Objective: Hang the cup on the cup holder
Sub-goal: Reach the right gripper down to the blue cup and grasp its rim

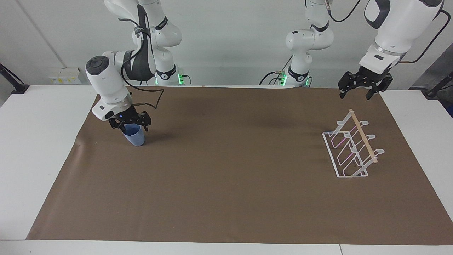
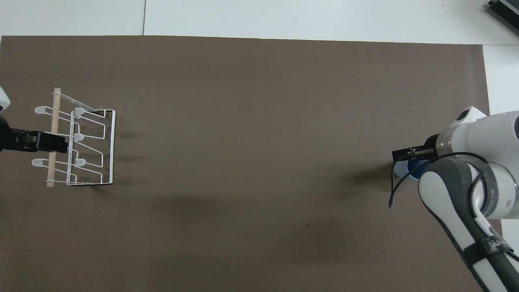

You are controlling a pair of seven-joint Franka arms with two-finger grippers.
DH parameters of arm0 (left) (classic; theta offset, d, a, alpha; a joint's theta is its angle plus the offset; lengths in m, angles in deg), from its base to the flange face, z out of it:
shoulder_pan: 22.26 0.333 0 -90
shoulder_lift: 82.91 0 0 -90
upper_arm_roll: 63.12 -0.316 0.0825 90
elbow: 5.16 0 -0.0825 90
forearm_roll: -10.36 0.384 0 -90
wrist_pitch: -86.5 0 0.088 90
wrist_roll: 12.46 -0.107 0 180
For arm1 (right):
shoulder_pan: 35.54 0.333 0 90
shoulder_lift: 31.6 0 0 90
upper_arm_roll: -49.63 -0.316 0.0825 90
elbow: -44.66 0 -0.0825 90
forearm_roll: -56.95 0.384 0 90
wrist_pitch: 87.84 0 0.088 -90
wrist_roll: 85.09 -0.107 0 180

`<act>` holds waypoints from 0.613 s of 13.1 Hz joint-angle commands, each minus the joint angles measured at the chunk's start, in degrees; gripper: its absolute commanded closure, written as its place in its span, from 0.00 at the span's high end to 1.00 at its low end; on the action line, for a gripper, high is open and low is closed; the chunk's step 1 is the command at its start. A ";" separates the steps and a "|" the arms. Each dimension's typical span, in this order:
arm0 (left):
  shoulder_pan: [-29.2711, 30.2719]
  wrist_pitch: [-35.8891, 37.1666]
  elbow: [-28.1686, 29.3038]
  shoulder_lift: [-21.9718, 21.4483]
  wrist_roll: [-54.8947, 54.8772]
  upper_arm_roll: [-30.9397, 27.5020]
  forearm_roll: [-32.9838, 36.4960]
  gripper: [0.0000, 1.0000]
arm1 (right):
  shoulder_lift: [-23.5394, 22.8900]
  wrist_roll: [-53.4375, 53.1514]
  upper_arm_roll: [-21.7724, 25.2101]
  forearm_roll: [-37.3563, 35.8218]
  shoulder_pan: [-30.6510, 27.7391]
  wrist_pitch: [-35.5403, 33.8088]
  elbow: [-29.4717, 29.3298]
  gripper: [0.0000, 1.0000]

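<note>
No writing anywhere is large enough to read. A brown mat [image 1: 233,170] covers the white bench [image 1: 32,148] under a pale wall. At the facing view's left, the right end effector [image 1: 130,127] is above the rim of the upright blue cup [image 1: 136,138], fingers spread. At upper right, the left end effector [image 1: 358,92] hangs open above the mat's edge; the cup holder [image 1: 352,145] stands below it.
</note>
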 commanded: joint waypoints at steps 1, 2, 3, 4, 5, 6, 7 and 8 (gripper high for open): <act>-0.47 -1.78 2.71 -2.23 -0.31 -0.39 -0.66 1.00 | -0.61 -0.84 -0.31 -0.66 0.82 2.04 1.05 1.00; -0.47 -1.78 2.71 -2.23 -0.31 -0.39 -0.66 1.00 | -0.53 -0.93 -0.23 -0.57 0.82 2.13 1.48 1.00; -0.47 -1.78 2.71 -2.23 -0.31 -0.39 -0.66 1.00 | -0.44 -0.93 -0.23 -0.57 0.82 2.30 1.84 1.00; -0.47 -1.78 2.71 -2.23 -0.31 -0.39 -0.66 1.00 | -0.35 -0.93 -0.23 -0.49 0.82 2.22 2.10 1.00; -0.47 -1.78 2.71 -2.23 -0.31 -0.39 -0.66 1.00 | -0.61 -1.45 -0.31 -0.48 0.82 2.30 2.54 1.00; -0.47 -1.78 2.71 -2.23 -0.31 -0.39 -0.66 1.00 | -0.61 -1.80 -0.23 -0.48 0.82 2.83 3.15 1.00; -0.47 -1.78 2.71 -2.23 -0.31 -0.39 -0.66 1.00 | -0.53 -1.90 -0.23 -0.48 0.82 3.61 3.33 1.00; -0.47 -1.78 2.71 -2.23 -0.31 -0.39 -0.66 1.00 | -0.61 -1.81 -0.23 -0.48 0.82 3.62 3.33 1.00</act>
